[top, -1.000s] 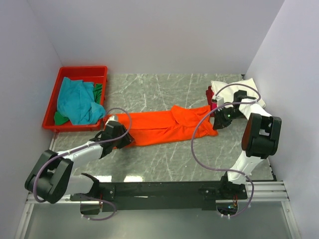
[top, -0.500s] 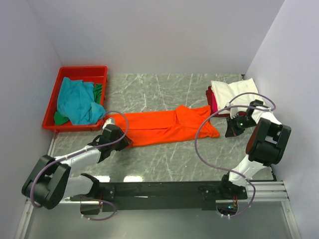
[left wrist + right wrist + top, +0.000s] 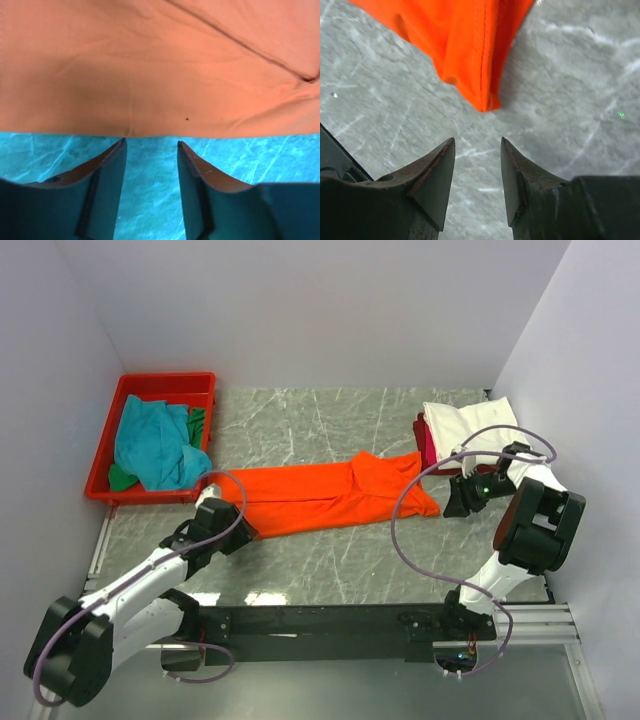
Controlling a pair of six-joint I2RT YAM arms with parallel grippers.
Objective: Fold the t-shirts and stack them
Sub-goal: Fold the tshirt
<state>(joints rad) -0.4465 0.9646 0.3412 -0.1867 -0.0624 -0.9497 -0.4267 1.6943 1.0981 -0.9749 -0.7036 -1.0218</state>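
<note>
orange t-shirt (image 3: pixel 320 495): spread as a long band across frame centre | left gripper (image 3: pixel 151 142): jaws apart, empty, at its edge | right gripper (image 3: pixel 478 140): jaws apart, empty, just off its corner | handling: likely light, limp, drapes; pinch hem corners, both ends

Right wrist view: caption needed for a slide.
Open right gripper facing a corner of the orange t-shirt on the table.

Green tee (image 3: pixel 197 424) mostly under teal tee (image 3: pixel 150 445)
</note>
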